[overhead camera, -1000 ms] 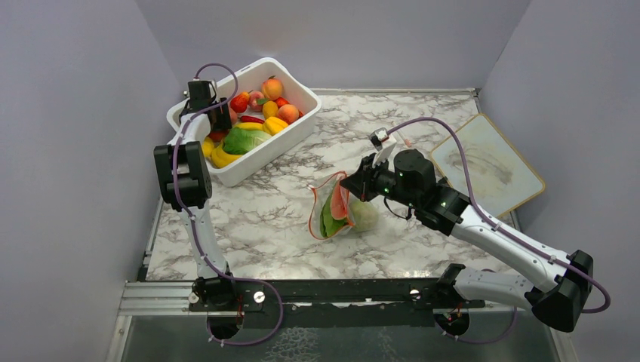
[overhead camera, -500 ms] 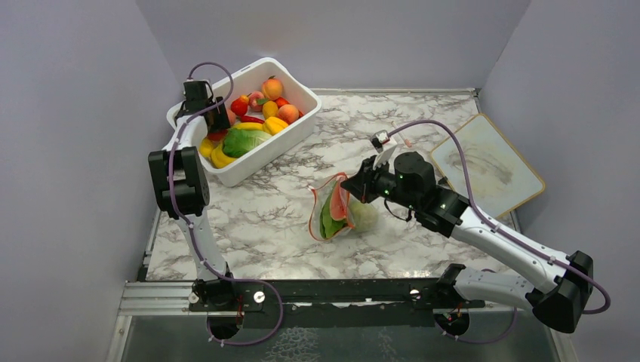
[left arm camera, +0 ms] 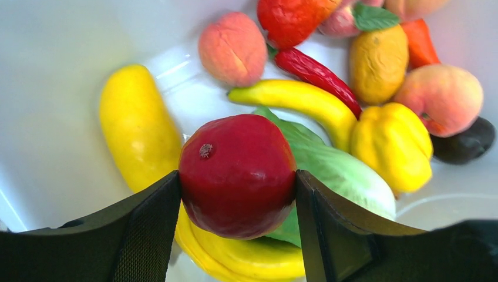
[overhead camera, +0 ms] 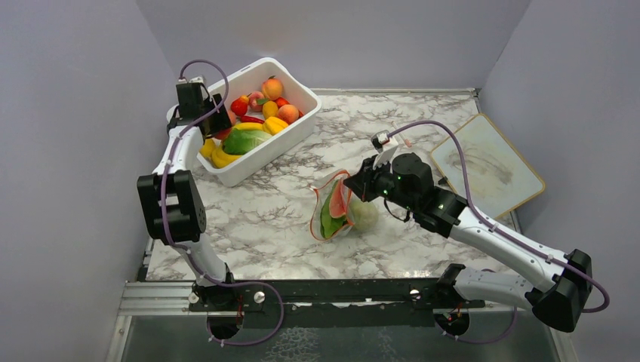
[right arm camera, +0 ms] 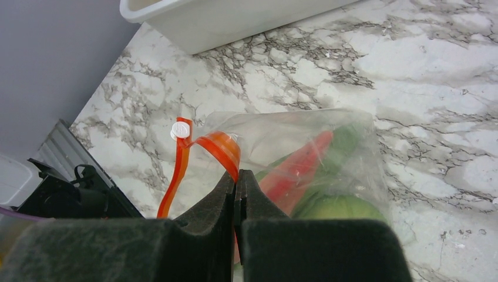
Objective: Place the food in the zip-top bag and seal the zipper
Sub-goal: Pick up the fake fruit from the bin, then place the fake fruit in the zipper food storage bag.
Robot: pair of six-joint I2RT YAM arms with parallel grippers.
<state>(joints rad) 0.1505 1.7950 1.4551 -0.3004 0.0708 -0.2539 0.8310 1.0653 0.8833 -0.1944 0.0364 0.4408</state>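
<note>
Over the white tub (overhead camera: 256, 162) my left gripper (overhead camera: 217, 127) is shut on a red round fruit (left arm camera: 238, 170), a finger (left arm camera: 147, 229) pressing each side of it. Below it in the tub lie more food: a green leafy piece (left arm camera: 346, 170), yellow bananas (left arm camera: 293, 100), peaches (left arm camera: 440, 97) and a yellow pepper (left arm camera: 393, 144). The clear zip-top bag (overhead camera: 340, 215) lies mid-table with a red piece (right arm camera: 299, 167) and a green cabbage (right arm camera: 340, 205) inside. My right gripper (right arm camera: 236, 179) is shut on the orange-red zipper (right arm camera: 220, 147) and holds the bag's mouth up.
The tub stands at the back left, its wall (right arm camera: 235, 17) just beyond the bag in the right wrist view. A flat pale board (overhead camera: 490, 162) lies at the right edge of the marble table. Purple walls close in left, right and back.
The left arm's elbow has swung left and toward the near edge, and its gripper has risen over the tub, still holding the red fruit. The right arm and bag have barely moved.
</note>
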